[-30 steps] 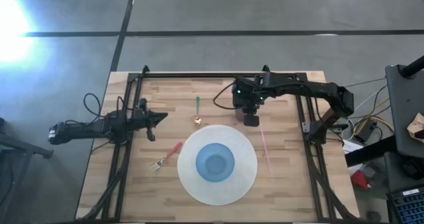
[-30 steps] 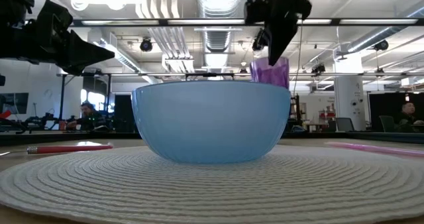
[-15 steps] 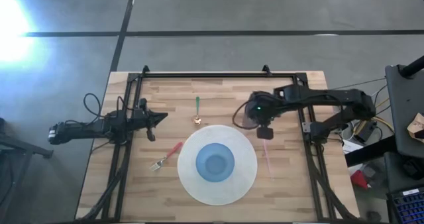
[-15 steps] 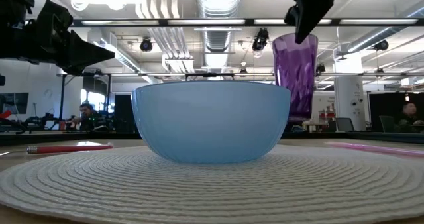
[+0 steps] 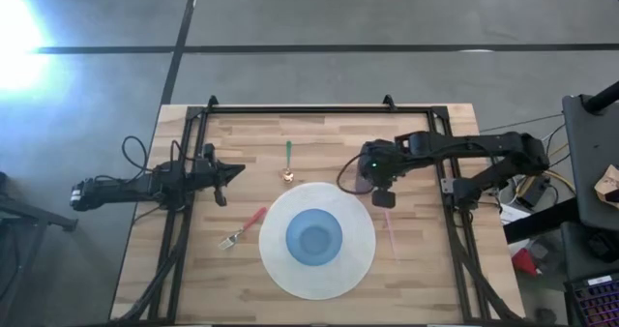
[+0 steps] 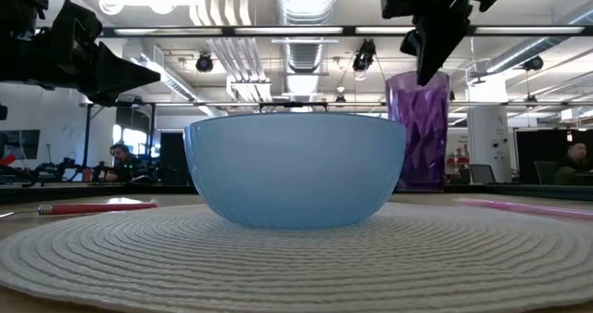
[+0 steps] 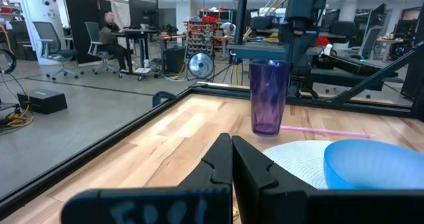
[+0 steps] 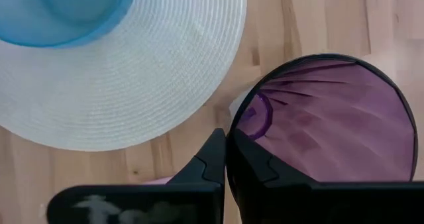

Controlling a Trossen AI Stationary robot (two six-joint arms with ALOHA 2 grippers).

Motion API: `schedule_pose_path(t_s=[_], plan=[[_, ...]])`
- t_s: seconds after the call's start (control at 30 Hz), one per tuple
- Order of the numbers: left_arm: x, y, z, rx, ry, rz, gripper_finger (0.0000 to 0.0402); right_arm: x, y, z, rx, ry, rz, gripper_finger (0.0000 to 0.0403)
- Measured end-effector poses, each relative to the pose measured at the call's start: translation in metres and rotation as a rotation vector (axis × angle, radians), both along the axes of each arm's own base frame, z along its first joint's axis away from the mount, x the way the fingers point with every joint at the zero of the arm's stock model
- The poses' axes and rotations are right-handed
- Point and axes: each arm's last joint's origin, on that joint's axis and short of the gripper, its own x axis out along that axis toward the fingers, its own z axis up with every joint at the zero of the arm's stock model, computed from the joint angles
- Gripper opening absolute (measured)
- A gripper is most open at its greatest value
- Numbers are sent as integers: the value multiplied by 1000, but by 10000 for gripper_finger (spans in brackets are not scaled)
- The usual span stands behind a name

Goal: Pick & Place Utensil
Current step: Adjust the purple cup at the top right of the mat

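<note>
Blue bowl [image 5: 314, 237] on white woven round placemat [image 5: 276, 264]. Purple faceted tumbler [image 6: 422, 132]. Pink straw [image 5: 390, 232]. Red-handled fork [image 5: 243, 228], green-handled spoon [image 5: 287, 161]. Light wood table [image 5: 251, 143], black frame.

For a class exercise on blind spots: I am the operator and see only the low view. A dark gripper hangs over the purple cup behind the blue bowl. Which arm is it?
Observer: The right arm. The high view shows the right gripper by the purple cup.
Operator: Is any utensil hidden behind the bowl?
Observer: Yes, a green-handled spoon lies on the wood just beyond the placemat.
Operator: Is that gripper open?
Observer: No. The right wrist view shows it shut, over the cup's rim.
</note>
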Motion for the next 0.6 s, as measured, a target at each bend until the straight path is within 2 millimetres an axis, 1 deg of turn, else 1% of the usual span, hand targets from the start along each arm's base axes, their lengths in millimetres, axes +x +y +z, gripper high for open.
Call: schedule_pose_path(t_s=[0.23,0.6], plan=[[0,0,0,-7,-3,1,0,19,-1,-10,-14,56,50,8],[0,0,0,-7,-3,1,0,21,-1,-13,-37,65,50,8]])
